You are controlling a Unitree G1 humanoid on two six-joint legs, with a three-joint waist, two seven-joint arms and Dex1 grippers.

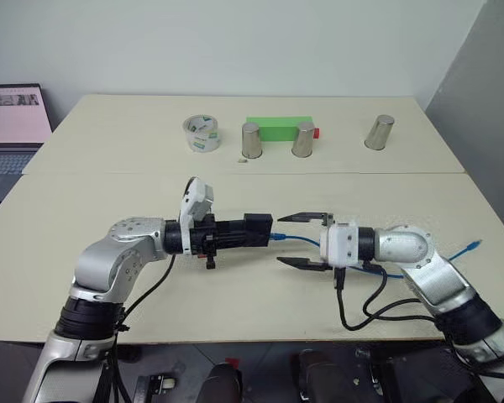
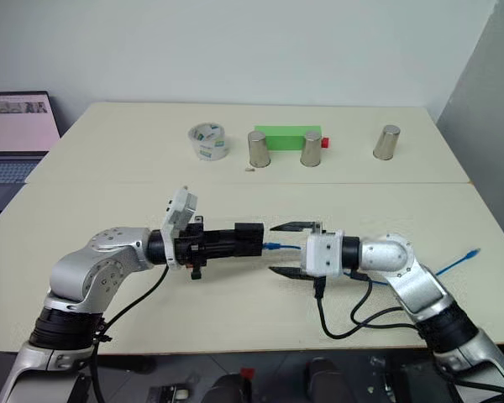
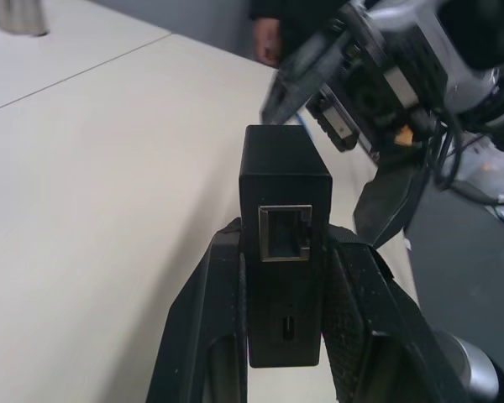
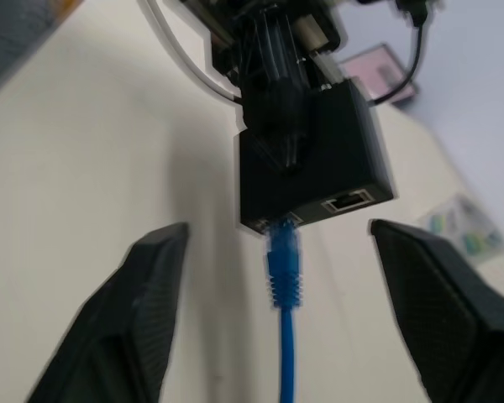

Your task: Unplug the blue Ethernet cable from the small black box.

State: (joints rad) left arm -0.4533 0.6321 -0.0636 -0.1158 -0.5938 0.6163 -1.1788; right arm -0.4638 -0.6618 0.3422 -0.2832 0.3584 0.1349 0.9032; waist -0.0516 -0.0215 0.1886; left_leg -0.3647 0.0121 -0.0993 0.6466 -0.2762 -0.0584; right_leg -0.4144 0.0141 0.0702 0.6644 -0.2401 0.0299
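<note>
Two cream-coloured tables (image 1: 109,277) pushed edge to edge carry the scene, with the robot's arms meeting above the near one. The left gripper (image 1: 250,230) reaches in from the left and clamps its two black fingers on the small flat black plastic box (image 1: 257,228), holding it clear of the tabletop; the left wrist view shows the box (image 3: 283,180) pinched between the finger pads (image 3: 220,311), an empty port facing the camera. The right gripper (image 1: 303,241) faces it from the right, its black fingers spread wide, one above and one below the thin light-blue Ethernet cable (image 1: 296,240), touching neither cable nor box. The cable's plug (image 4: 282,243) is seated in a port at the box's corner, seen in the right wrist view; the cord runs back under the right arm and its free end (image 1: 473,247) lies near the table's right edge. On the far table stand a bright green rectangular block (image 1: 279,128), a roll of clear printed tape (image 1: 201,134) and three upturned steel cups (image 1: 252,141), two of them in front of the block and one well apart to the right.
</note>
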